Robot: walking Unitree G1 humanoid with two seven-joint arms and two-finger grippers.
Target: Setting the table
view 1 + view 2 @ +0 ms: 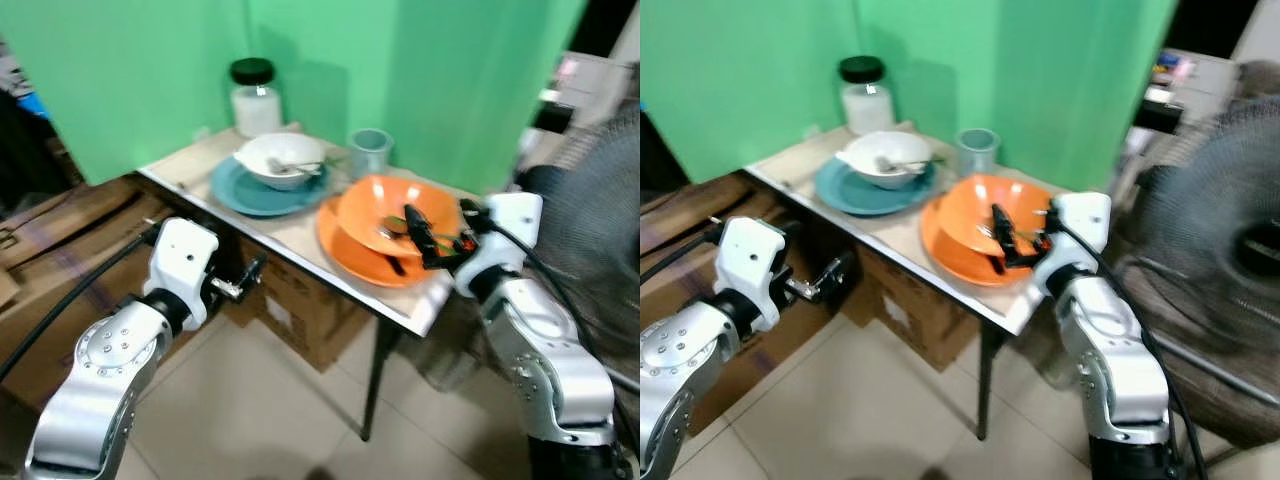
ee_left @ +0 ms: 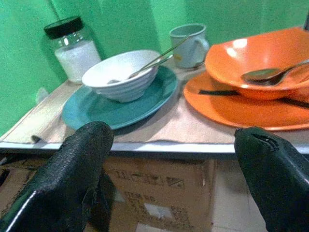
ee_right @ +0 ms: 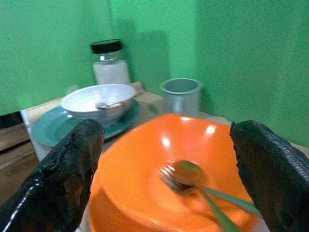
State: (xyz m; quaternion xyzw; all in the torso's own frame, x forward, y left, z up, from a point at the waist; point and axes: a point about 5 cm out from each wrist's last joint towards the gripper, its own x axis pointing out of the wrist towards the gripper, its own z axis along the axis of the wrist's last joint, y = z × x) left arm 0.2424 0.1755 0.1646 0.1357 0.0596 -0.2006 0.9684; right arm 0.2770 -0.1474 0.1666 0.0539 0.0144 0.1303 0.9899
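An orange bowl sits on an orange plate at the table's near right corner, with a spoon and fork lying in it. My right gripper hovers open over the bowl's right rim, holding nothing. Further back, a white bowl with a spoon rests on a teal plate. Behind them stand a pale blue mug and a black-lidded glass jar. My left gripper is open, above and in front of the table edge, its fingers wide apart.
Cardboard boxes sit under the table and to its left. A large fan stands close on the right beside my right arm. A green wall backs the table. Tiled floor lies in front.
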